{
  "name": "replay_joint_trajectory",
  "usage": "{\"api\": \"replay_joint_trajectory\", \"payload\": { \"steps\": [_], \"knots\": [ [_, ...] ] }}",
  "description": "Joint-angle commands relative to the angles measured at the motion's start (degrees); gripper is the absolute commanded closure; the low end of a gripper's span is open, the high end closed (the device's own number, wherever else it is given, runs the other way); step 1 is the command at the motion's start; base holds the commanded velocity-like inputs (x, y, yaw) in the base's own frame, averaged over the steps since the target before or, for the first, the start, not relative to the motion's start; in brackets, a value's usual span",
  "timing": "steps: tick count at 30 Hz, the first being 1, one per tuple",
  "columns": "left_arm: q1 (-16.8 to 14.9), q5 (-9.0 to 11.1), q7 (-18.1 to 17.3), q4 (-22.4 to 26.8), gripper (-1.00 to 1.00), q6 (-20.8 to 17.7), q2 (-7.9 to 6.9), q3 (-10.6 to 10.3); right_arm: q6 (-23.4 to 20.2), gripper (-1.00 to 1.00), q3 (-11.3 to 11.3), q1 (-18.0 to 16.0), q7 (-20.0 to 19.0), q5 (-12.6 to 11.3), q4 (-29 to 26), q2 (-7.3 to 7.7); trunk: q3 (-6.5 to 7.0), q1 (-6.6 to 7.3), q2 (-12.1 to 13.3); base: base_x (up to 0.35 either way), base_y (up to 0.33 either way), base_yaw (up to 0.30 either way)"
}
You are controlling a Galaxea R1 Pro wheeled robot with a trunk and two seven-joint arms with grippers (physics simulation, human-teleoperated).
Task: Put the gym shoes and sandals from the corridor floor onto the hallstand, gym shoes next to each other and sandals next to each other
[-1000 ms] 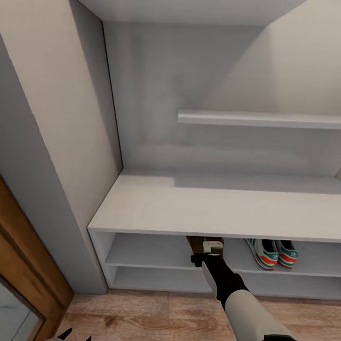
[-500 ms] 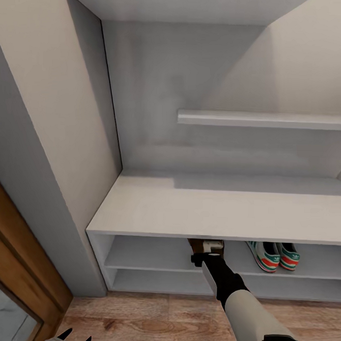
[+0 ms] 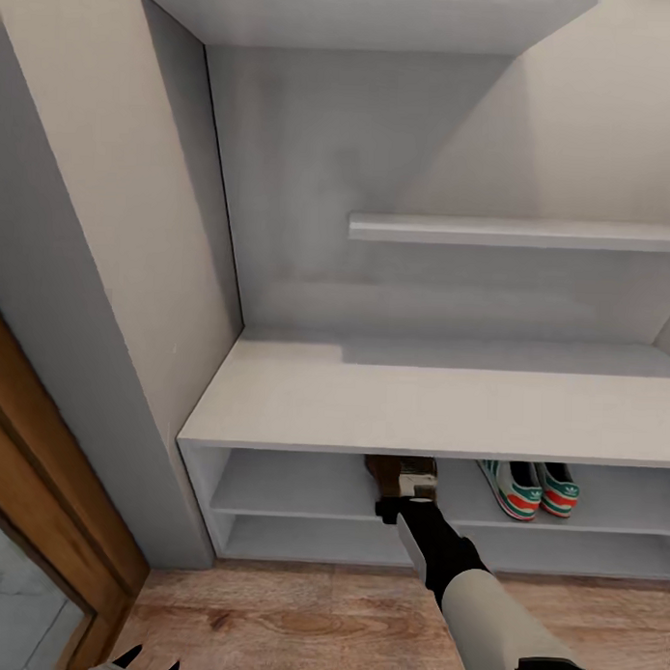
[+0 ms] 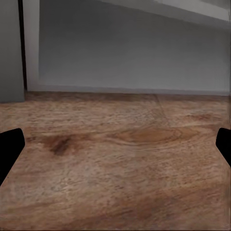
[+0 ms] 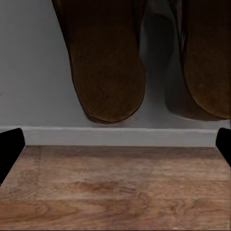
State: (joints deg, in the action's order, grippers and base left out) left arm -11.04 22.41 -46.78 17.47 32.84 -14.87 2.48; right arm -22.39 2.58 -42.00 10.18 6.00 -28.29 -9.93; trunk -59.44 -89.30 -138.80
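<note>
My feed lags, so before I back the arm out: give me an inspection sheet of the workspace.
Surface: corridor floor, bare wood planks.
Job's things: two gym shoes side by side in the hallstand upper slot; two sandals side by side on a shelf.
Clutter: nothing seen.
End effectors: right end effector open in front of the sandals; left end effector open above floor.
Cables: nothing seen.
Surroundings: wall shelf, wooden door frame.

The head view looks down over the hallstand (image 3: 419, 415). Both wrist views sit low, facing it across the corridor floor (image 4: 115, 159). The right one is close to the two sandals (image 5: 108, 57).
</note>
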Motion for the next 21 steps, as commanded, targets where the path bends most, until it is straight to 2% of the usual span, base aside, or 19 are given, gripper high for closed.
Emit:
{"api": "replay_joint_trajectory", "payload": {
  "steps": [1, 9, 21],
  "knots": [
    [-0.04, 0.17, -0.51, -0.07, -1.0, -0.06, 0.01, 0.25, -0.37, -1.0, 0.28, -0.01, -0.08, 0.59, -0.1, -0.06, -0.05, 0.04, -0.02, -0.312, 0.0, 0.0],
    [-0.04, 0.17, -0.51, -0.07, -1.0, -0.06, 0.03, 0.24, -0.37, -1.0, 0.25, -0.01, -0.07, 0.59, -0.09, -0.06, -0.05, 0.04, -0.02, -0.328, -0.02, 0.0],
    [-0.04, 0.17, -0.46, -0.05, -1.0, -0.06, 0.1, 0.24, -0.37, -1.0, 0.23, -0.01, -0.08, 0.59, -0.08, -0.06, -0.05, 0.04, -0.02, -0.288, -0.152, 0.0]
  ]
}}
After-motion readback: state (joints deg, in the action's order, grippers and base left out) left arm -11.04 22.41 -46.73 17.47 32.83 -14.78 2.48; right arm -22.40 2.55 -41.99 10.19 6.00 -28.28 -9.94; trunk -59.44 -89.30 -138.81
